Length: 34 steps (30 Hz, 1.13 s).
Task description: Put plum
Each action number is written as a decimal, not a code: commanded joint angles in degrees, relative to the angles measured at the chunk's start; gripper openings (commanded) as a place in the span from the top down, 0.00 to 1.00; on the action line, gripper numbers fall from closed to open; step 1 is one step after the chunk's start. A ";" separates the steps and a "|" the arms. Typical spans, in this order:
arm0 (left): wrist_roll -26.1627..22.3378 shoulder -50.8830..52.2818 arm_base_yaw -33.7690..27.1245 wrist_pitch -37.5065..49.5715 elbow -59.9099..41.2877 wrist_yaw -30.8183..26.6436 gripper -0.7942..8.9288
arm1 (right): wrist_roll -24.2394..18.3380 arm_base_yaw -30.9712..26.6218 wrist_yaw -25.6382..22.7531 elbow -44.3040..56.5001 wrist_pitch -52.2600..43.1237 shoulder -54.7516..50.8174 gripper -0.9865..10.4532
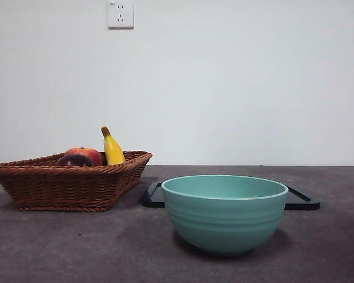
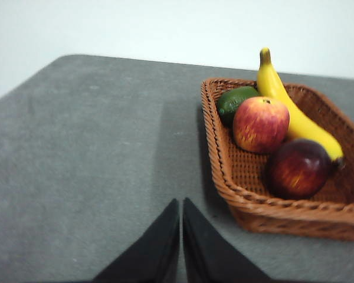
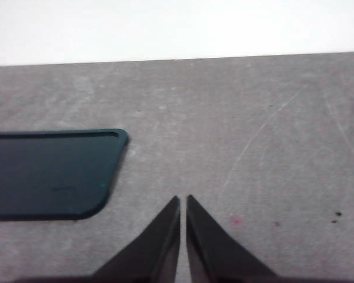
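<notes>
Lying in basket (image 2: 224,171), plum (image 2: 298,168) beside shut left gripper (image 2: 182,203)

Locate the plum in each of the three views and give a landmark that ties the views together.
Front view: the plum peeks above the wicker basket rim, at the left, in front of the red fruit.
Left wrist view: plum lies in the basket's near corner, beside the banana.
Right wrist view: not in it.
Shared landmark: the basket with the banana.
</notes>
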State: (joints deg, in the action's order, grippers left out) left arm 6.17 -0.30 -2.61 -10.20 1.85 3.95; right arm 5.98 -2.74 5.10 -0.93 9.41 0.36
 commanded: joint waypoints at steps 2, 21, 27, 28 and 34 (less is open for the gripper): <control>8.68 0.11 -0.11 -0.50 -1.16 -0.09 0.91 | 4.66 -0.02 1.29 0.17 -0.39 -0.15 0.91; 17.14 -0.68 -0.11 -5.60 6.86 0.85 0.91 | 11.39 -0.02 4.02 -9.29 2.29 -0.02 0.91; 17.00 -3.37 -0.11 -9.20 13.73 1.44 0.91 | 10.62 -0.02 4.11 -17.59 8.09 2.54 0.91; 16.68 -4.31 -0.11 -9.60 15.37 2.36 0.91 | 10.01 -0.02 4.20 -19.30 9.27 3.41 0.91; 11.58 -11.80 -0.11 -14.27 24.39 6.32 0.91 | 5.99 -0.02 7.56 -27.71 15.61 9.64 0.91</control>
State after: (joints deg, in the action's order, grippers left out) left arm 20.88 -10.63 -2.61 -23.86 24.49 9.50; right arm 14.13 -2.74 12.16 -27.20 24.58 8.95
